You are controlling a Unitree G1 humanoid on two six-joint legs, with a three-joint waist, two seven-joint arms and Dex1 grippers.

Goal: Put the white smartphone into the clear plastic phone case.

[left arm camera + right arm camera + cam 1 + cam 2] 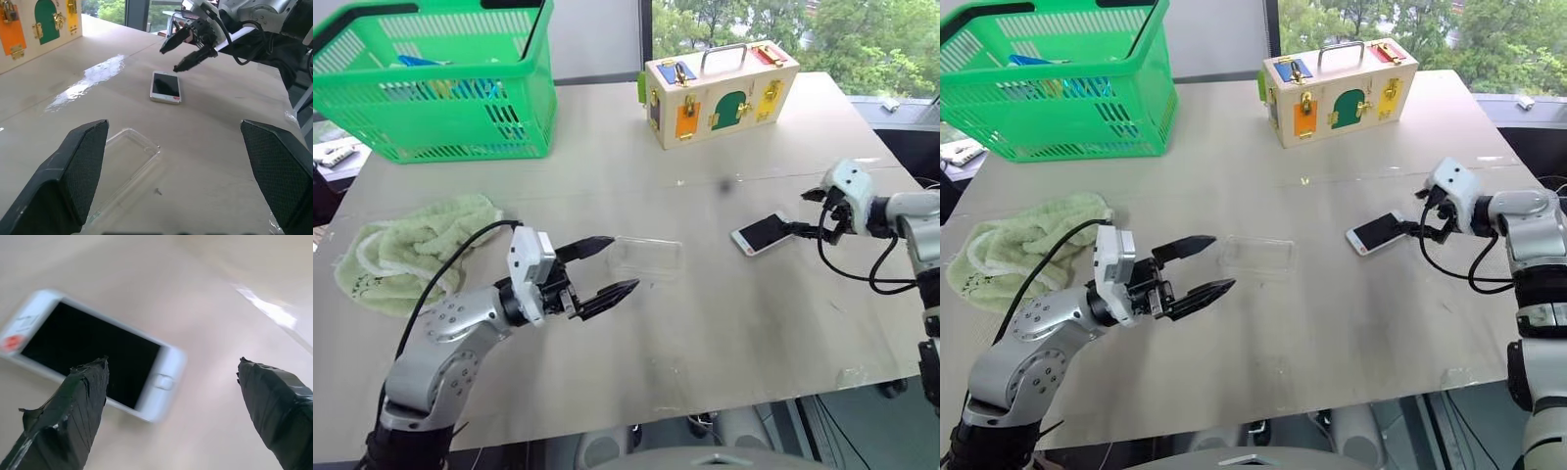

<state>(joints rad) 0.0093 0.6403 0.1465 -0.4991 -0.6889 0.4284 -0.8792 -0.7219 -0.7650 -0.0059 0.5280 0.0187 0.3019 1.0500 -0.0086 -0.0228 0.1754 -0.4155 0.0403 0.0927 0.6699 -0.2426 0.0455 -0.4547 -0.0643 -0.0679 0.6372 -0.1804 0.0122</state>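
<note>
While lying flat on table [705, 323], phone [763, 234] just beside open, empty right gripper [811, 223]; case [646, 258] near open, empty left gripper [607, 266].

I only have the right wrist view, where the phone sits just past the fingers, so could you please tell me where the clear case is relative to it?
Observer: The clear plastic phone case lies flat on the table, apart from the white smartphone, toward the robot's left.
Operator: Thank you. Is the other arm near the case?
Observer: Yes, the left tool hovers open right beside the case's near end, holding nothing.
Operator: And does my right tool touch the phone?
Observer: Seen from the left wrist, the right tool is open and above the phone's far end, with a gap between them.
Operator: Anything else close by?
Observer: A wooden latch box stands farther back, well away from both.
</note>
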